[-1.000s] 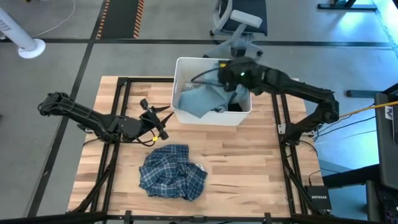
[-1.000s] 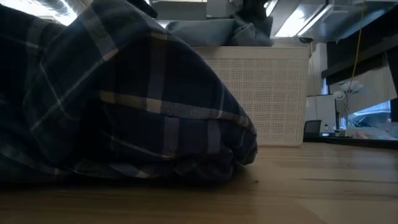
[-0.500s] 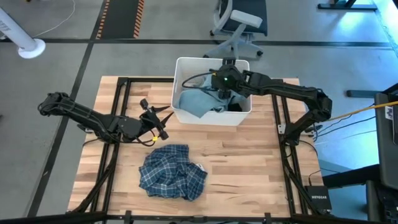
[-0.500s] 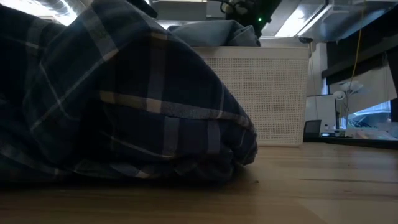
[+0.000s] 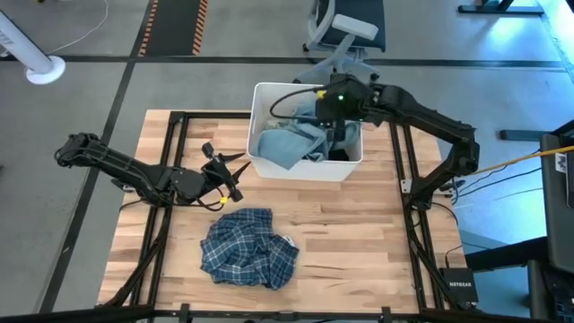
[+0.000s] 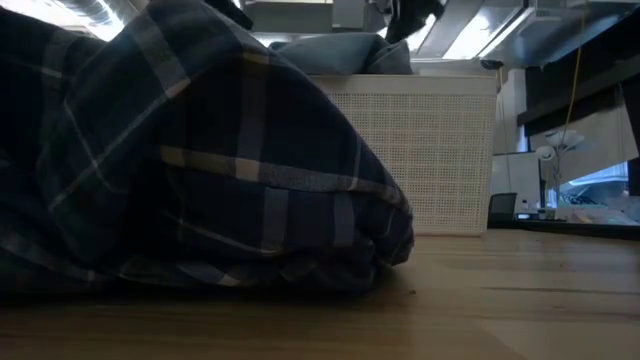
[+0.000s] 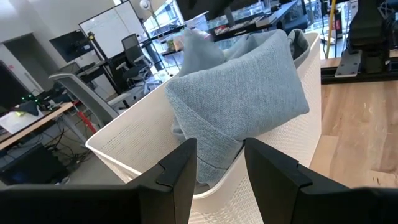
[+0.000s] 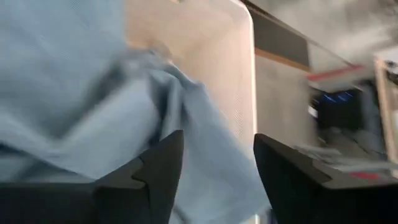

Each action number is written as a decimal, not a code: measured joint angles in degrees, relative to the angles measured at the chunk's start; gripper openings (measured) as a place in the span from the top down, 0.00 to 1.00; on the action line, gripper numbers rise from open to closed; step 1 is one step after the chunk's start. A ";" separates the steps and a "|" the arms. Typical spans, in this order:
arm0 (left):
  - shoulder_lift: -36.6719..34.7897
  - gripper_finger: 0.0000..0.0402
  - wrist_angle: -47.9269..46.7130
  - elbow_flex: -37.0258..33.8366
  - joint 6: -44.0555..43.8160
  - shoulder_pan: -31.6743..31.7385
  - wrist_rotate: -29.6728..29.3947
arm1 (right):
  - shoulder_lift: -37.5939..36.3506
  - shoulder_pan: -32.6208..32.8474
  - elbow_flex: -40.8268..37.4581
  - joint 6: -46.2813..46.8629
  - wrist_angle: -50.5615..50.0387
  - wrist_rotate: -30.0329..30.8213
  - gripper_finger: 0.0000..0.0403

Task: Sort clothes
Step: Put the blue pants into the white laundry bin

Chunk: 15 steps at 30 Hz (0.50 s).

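Moved: the right arm has pulled back a little over the bin since a moment ago, and its claw has let go; the left arm and the plaid shirt have stayed put.
Right claw (image 8: 211, 180): over the far side of the white bin (image 5: 269, 163), its two dark fingers (image 8: 155, 180) spread apart with a gap between them. Nothing is pinched in it. The grey-blue shirt (image 8: 93, 112) lies right under it.
Left claw (image 7: 217, 174): near the bin's left side, high over the wooden surface (image 5: 377, 233), fingers apart and holding nothing. It points at the bin.
Grey-blue shirt: piled in the bin (image 7: 124, 143), with a fold (image 7: 242, 99) hanging over the rim.
Plaid shirt (image 5: 248, 248): a crumpled heap on the surface in front of the bin, well apart from both claws. It fills most of the low view (image 6: 190, 160).
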 joint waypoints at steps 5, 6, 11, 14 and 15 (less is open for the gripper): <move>-0.01 0.67 0.02 0.00 -0.01 0.00 0.02 | -0.05 1.70 3.51 2.30 -1.09 -12.17 0.43; 0.00 0.67 0.02 0.00 -0.10 0.00 0.02 | -0.05 2.67 3.41 2.29 -0.20 -14.24 0.43; -0.02 0.67 0.02 0.00 -0.17 0.00 0.02 | 0.87 9.88 -0.53 -0.03 5.89 -18.17 0.43; -0.01 0.67 0.01 0.00 -0.13 -0.02 0.03 | 1.53 14.48 -3.39 -2.11 10.03 -18.18 0.43; -0.01 0.67 0.05 0.00 -0.09 -0.02 0.04 | 1.77 15.89 -4.31 -2.82 11.74 -18.18 0.43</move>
